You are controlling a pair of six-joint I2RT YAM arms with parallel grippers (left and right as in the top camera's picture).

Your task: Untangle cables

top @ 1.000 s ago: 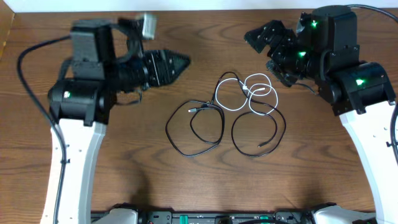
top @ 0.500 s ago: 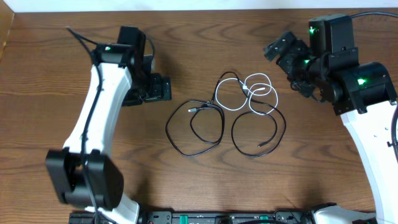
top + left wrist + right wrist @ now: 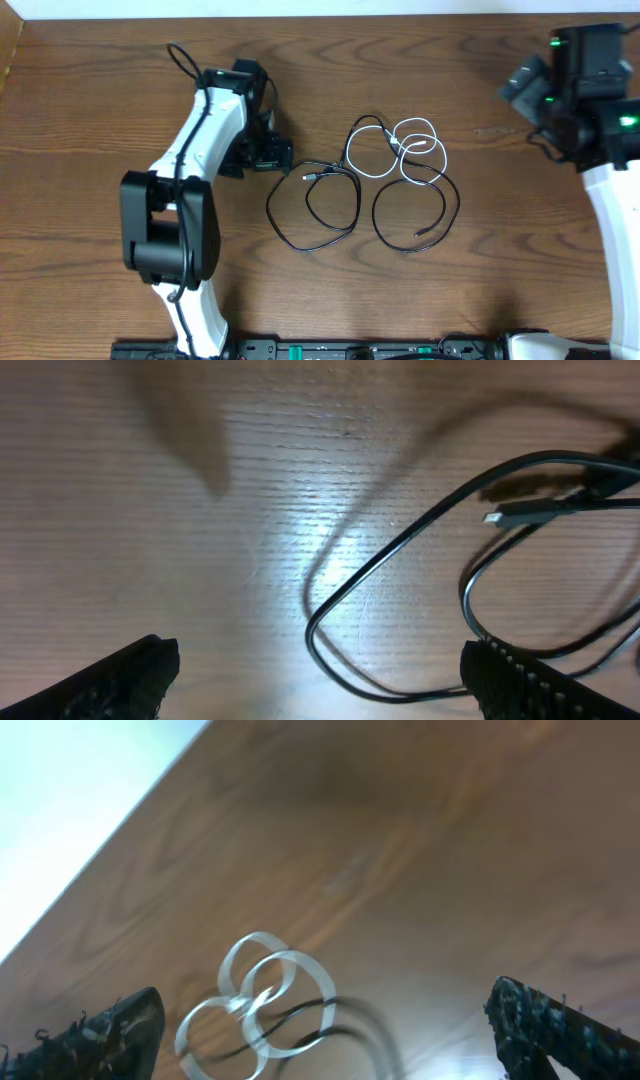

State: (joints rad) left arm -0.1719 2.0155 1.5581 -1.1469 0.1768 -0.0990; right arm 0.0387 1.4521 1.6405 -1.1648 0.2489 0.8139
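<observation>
Two thin cords tangled mid-surface; both jaws open and empty.

Dark wood-grain surface point(image 3: 90, 110). The left part of the thin black cord point(image 3: 269, 207) lies in a double loop with its small plug end point(image 3: 515, 513) inside. The thin white cord point(image 3: 372, 176) makes small overlapping loops at the top and crosses the right part of the black cord point(image 3: 457, 205). Left jaws are spread wide, low, just left of the left black loop, gripping nothing. Right jaws are spread wide and empty at the far right edge, well apart from the cords.
</observation>
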